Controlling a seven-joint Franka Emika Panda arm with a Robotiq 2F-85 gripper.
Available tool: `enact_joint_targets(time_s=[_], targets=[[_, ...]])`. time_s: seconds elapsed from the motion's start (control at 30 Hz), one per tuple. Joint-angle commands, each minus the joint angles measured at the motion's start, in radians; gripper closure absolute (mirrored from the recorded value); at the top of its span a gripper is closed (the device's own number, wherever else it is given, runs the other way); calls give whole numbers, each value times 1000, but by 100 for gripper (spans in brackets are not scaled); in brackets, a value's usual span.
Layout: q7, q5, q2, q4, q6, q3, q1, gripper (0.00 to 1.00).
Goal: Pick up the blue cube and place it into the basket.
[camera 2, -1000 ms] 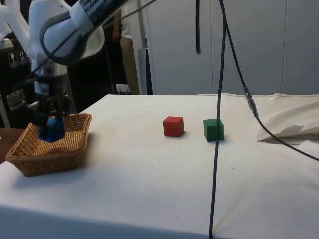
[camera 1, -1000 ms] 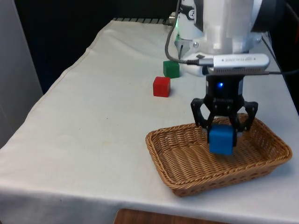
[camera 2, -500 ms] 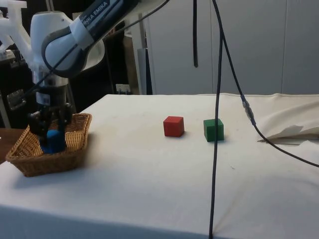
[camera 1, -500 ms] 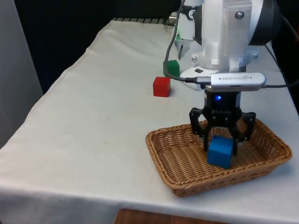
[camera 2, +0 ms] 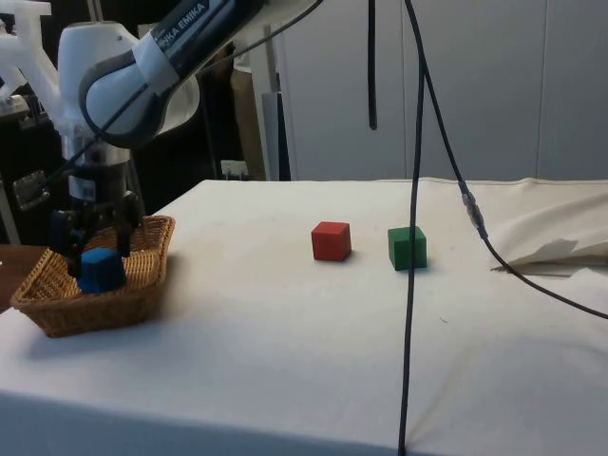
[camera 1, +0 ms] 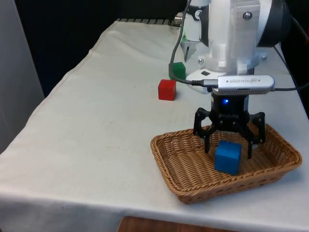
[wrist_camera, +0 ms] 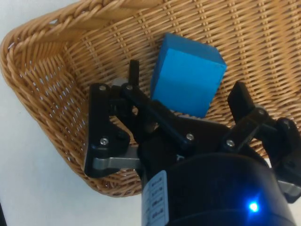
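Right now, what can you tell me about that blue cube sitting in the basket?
The solid blue cube is plain and matte, with sharp edges and no markings. It rests on the floor of the shallow woven wicker basket, sitting slightly askew to the basket's walls. The black two-finger gripper hangs just above it, fingers spread wide to either side, apparently not touching it. Only the basket's weave touches the cube. It looks released, and it is well inside the rim.

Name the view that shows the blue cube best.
The wrist view: the cube sits close up on the basket floor, free between the open tool fingers. The front view shows it whole but farther off; the side view shows it behind the rim.
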Motion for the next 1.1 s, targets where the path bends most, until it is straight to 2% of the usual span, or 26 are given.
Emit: enact_joint_targets(time_s=[0.0,0.23,0.27,0.3,0.53,0.57,0.83,0.87,0.93,1.07], targets=[[1,-1,-4,5,-8,0,2,0],[2,-10,-42,18,-56,-1,11,0],[0,-8,-34,21,-50,0,8,0],[1,-12,-47,18,-62,-1,12,0],[-2,-29,-90,12,-104,1,19,0],[-1,-28,-80,20,-101,1,18,0],[-19,-46,-161,-34,-138,2,22,0],[-19,-45,-149,-19,-144,1,20,0],[-29,-52,-188,-58,-140,2,22,0],[-43,-57,-223,-91,-142,3,22,0]])
